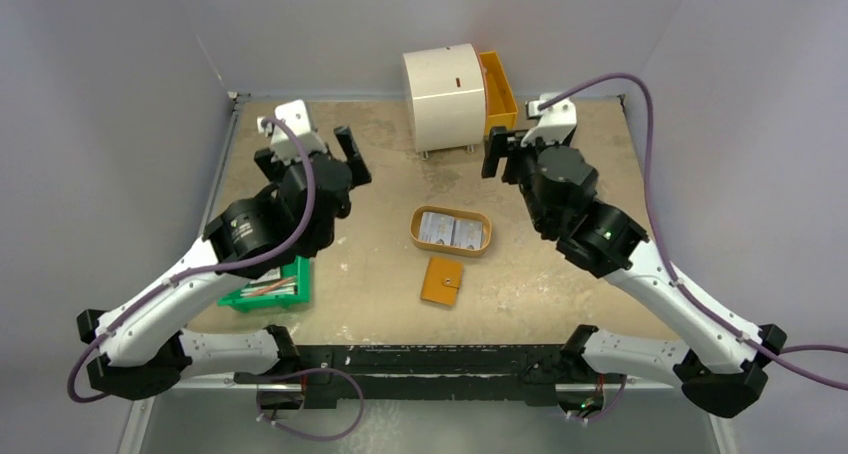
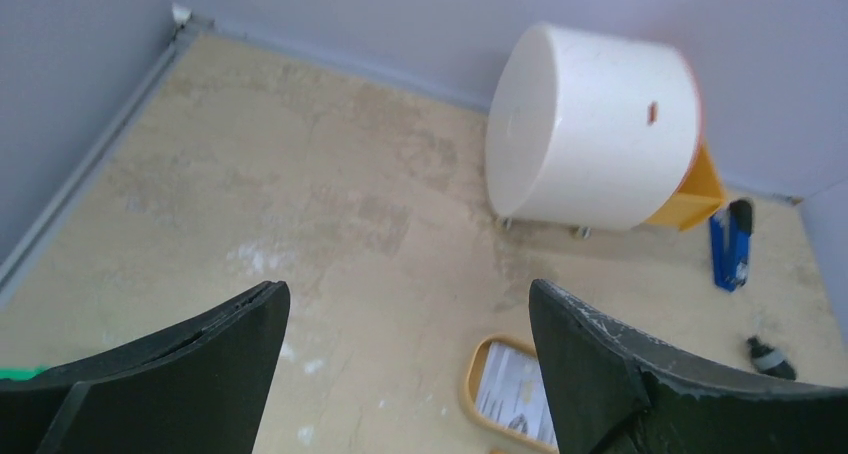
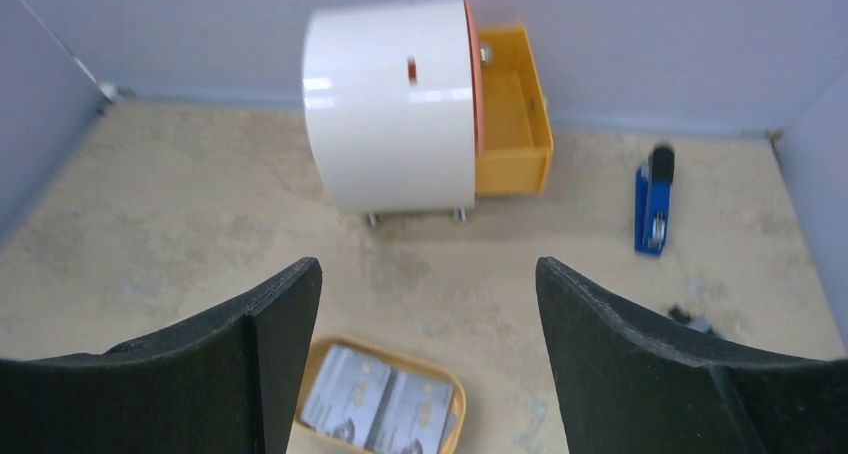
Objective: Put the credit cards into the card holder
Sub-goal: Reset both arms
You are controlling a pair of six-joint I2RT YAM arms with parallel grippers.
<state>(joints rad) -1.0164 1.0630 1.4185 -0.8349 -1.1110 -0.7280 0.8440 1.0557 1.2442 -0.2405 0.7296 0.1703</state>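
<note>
Two pale white-blue credit cards [image 1: 449,232] lie side by side in a shallow tan oval tray [image 1: 416,229] at the table's middle. They also show in the right wrist view [image 3: 385,407] and partly in the left wrist view [image 2: 515,394]. The tan square card holder [image 1: 441,280], snapped shut, lies just in front of the tray. My left gripper [image 1: 330,146] is open and empty, raised at the back left. My right gripper [image 1: 512,152] is open and empty, raised at the back right.
A white cylindrical box [image 1: 444,96] with an open yellow drawer [image 1: 498,92] stands at the back. A green tray [image 1: 268,290] with items sits at the front left. A blue stapler [image 3: 653,200] and a small dark object [image 3: 684,315] lie at the right.
</note>
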